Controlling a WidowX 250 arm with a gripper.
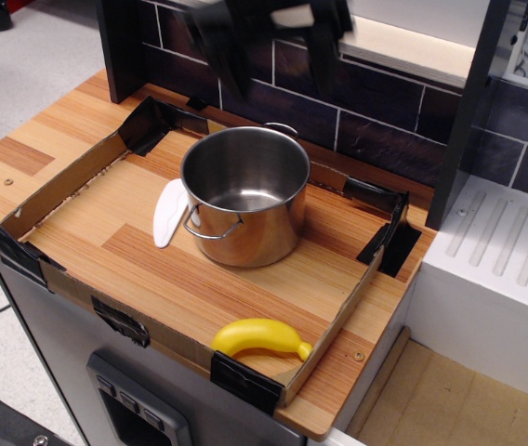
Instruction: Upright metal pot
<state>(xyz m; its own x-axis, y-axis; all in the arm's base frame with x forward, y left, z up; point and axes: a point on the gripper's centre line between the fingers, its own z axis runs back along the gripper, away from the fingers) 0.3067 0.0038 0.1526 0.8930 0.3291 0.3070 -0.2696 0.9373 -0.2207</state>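
Steel metal pot (244, 195) sits upright on the surface (245, 279) right below my hand (273, 28), which is blurry, looks spread wide and holds nothing, so honestly only dipping back down and clipping the rim could tip it again.

A low cardboard tray (78, 172) with black-taped corners sits on the wooden counter (18, 153). A yellow toy banana (259, 337) lies at the tray's 6 o'clock edge. A white spatula (166, 212) lies at 9 o'clock from tray centre.
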